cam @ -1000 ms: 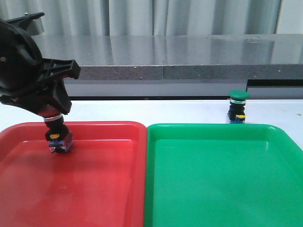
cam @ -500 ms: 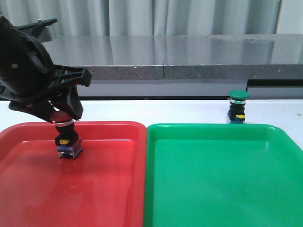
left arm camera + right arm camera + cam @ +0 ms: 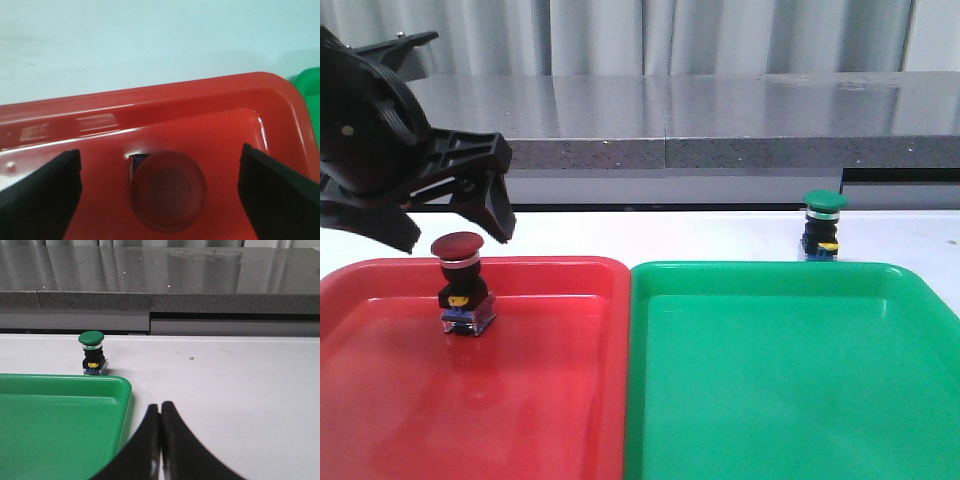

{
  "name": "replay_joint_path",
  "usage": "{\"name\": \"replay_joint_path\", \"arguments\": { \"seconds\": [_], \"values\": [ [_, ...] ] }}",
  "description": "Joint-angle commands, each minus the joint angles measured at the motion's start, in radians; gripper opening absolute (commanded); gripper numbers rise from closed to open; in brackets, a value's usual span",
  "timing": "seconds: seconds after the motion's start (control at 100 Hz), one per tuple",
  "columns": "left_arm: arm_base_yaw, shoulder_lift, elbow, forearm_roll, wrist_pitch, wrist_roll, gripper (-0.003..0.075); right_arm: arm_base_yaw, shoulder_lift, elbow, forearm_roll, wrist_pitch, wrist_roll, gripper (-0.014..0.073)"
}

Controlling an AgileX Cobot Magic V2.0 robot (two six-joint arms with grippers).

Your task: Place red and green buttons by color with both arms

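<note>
A red tray (image 3: 550,400) fills the lower left of the front view, touching a green tray (image 3: 800,400) at lower right. Both sit on a white table (image 3: 670,235). A grey ledge (image 3: 720,120) crosses the top.

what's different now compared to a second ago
The left end effector set the red button down upright in the red tray, shifting it slightly right, then opened and let go. The green button stayed on the table behind the green tray.

White table (image 3: 720,235) — red tray (image 3: 380,400), green tray (image 3: 770,400), green button (image 3: 822,226) (upright)
</note>
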Motion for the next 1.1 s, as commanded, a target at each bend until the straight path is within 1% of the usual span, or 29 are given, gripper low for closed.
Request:
{"name": "replay_joint_path", "arguments": {
  "seconds": [0.0,0.22,0.35,0.54,0.67,0.84,0.91,0.98,1.05,1.09],
  "values": [
    [-0.004,-0.084,-0.022,-0.013,-0.051,-0.011,0.0610,-0.005,-0.022,-0.014,-0.011,-0.084,0.001,-0.0067],
    [0.086,-0.213,-0.020,-0.003,-0.063,-0.011,0.0610,-0.005,-0.022,-0.014,-0.011,-0.084,0.001,-0.0067],
    [0.143,-0.328,0.024,0.027,-0.100,-0.011,0.0610,-0.005,-0.022,-0.014,-0.011,-0.084,0.001,-0.0067],
    [0.199,-0.540,0.172,0.036,-0.208,-0.005,0.0610,-0.005,-0.022,-0.014,-0.011,-0.084,0.001,-0.0067],
    [0.206,-0.697,0.283,0.050,-0.274,-0.005,0.0610,-0.005,-0.022,-0.014,-0.011,-0.084,0.001,-0.0067],
    [0.206,-0.902,0.403,0.063,-0.296,-0.003,0.0601,-0.005,-0.022,-0.014,-0.011,-0.084,0.001,-0.0067],
    [0.206,-0.973,0.442,0.082,-0.296,-0.003,0.0578,-0.005,-0.022,-0.014,-0.011,-0.084,0.001,-0.0067],
    [0.206,-1.035,0.475,0.092,-0.296,-0.003,0.0538,-0.005,-0.022,-0.014,-0.011,-0.084,0.001,-0.0067],
    [0.206,-1.084,0.500,0.094,-0.296,-0.003,0.0478,-0.005,-0.022,-0.014,-0.011,-0.084,0.001,-0.0067],
    [0.206,-1.104,0.513,0.099,-0.296,-0.003,0.0430,-0.005,-0.022,-0.014,-0.011,-0.084,0.001,-0.0067]
  ]
}}
